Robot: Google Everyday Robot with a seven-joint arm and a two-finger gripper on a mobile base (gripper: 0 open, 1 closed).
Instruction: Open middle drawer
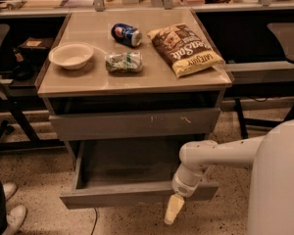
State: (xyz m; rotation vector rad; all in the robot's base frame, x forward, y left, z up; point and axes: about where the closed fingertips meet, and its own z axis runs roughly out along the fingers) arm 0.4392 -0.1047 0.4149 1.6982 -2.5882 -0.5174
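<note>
One arm [220,153] reaches in from the white robot body [277,180] at lower right, runs left, bends at a white elbow and drops toward the floor. The gripper [174,210] hangs pointing down, just below the front edge of the drawer [137,194], right of its centre. Its fingers read as one pale tip; whether they are parted cannot be told, and nothing is seen in them.

The drawer stands pulled well out from the cabinet [134,84], its shallow grey box open to view. Above it sits a scratched grey front [134,123], closed or nearly so.

The cabinet top carries a white bowl [71,55], a crumpled wrapper [123,61], a blue can [126,35] on its side and a chip bag [188,49] near the right edge.

The floor is speckled [34,180]. Dark desks flank the cabinet on both sides. Two shoes [12,207] show at lower left, well apart from the drawer.
</note>
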